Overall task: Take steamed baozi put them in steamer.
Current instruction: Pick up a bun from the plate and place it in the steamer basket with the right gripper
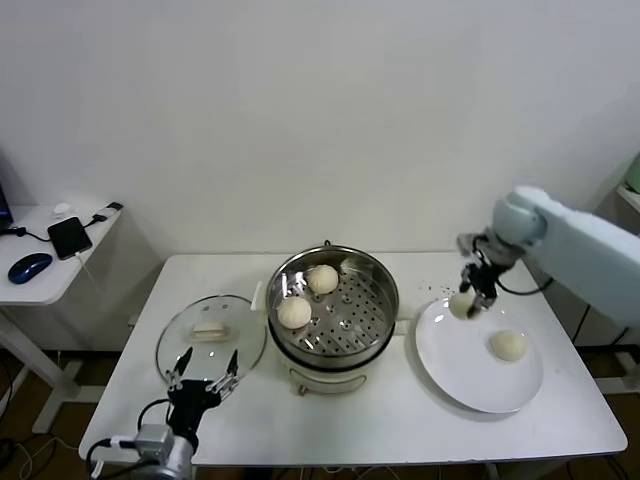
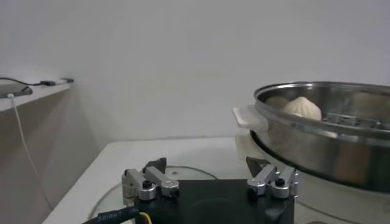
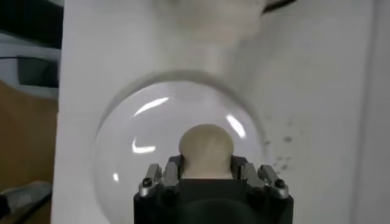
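My right gripper point(image 1: 470, 298) is shut on a cream-white baozi point(image 1: 461, 305), held well above the white plate point(image 1: 470, 380). The right wrist view shows that bun point(image 3: 206, 149) pinched between the fingers, over the plate point(image 3: 122, 158). A second baozi point(image 1: 508, 345) lies on the plate. Two more point(image 1: 322, 279) point(image 1: 294, 313) rest on the perforated tray of the steel steamer point(image 1: 380, 310) at the table's middle. My left gripper point(image 1: 203, 372) stands open and empty at the front left, beside the steamer point(image 2: 329, 140).
A round glass lid point(image 1: 245, 335) with a cream handle lies flat left of the steamer, just beyond my left gripper point(image 2: 210, 165). A small side table point(image 1: 60, 275) with a phone and a mouse stands further left. A wall is behind the table.
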`<control>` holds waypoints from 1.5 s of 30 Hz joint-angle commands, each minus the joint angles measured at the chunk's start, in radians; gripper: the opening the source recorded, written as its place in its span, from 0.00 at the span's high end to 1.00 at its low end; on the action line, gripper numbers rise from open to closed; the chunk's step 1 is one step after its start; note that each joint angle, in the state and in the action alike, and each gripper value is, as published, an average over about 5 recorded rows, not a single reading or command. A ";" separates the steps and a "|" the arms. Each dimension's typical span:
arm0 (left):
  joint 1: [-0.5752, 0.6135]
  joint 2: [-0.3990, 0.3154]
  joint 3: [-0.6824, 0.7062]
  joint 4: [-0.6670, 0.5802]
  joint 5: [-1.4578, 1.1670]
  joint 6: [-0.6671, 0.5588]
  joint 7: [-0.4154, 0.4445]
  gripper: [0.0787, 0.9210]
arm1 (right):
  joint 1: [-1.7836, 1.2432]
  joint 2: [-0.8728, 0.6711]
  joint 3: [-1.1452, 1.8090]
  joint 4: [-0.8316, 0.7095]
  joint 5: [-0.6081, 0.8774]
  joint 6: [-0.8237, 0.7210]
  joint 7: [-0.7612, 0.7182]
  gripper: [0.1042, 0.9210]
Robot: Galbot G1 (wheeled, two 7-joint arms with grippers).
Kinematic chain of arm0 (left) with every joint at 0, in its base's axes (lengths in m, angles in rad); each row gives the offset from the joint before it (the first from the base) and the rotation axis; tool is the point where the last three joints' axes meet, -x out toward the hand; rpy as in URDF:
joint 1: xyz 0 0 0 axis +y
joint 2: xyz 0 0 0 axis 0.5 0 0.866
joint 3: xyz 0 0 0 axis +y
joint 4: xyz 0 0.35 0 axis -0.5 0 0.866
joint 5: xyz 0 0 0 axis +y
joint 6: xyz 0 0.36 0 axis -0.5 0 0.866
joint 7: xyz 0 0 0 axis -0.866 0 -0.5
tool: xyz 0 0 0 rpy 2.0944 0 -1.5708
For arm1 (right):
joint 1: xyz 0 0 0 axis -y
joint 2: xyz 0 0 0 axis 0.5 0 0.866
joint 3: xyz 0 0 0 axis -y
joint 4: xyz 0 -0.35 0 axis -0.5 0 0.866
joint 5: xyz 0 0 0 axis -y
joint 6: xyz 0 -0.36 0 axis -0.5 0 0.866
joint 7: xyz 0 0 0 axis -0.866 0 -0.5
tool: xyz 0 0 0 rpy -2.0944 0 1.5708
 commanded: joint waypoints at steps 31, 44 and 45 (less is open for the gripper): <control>0.002 -0.018 0.005 -0.010 0.038 -0.005 -0.017 0.12 | 0.065 0.453 -0.223 0.161 -0.119 0.990 0.064 0.47; 0.002 -0.019 0.008 -0.007 0.039 -0.006 -0.019 0.12 | 0.032 0.464 -0.222 0.163 -0.170 1.006 0.057 0.47; 0.002 -0.018 0.008 -0.006 0.039 -0.006 -0.019 0.12 | 0.029 0.464 -0.221 0.163 -0.171 1.006 0.055 0.47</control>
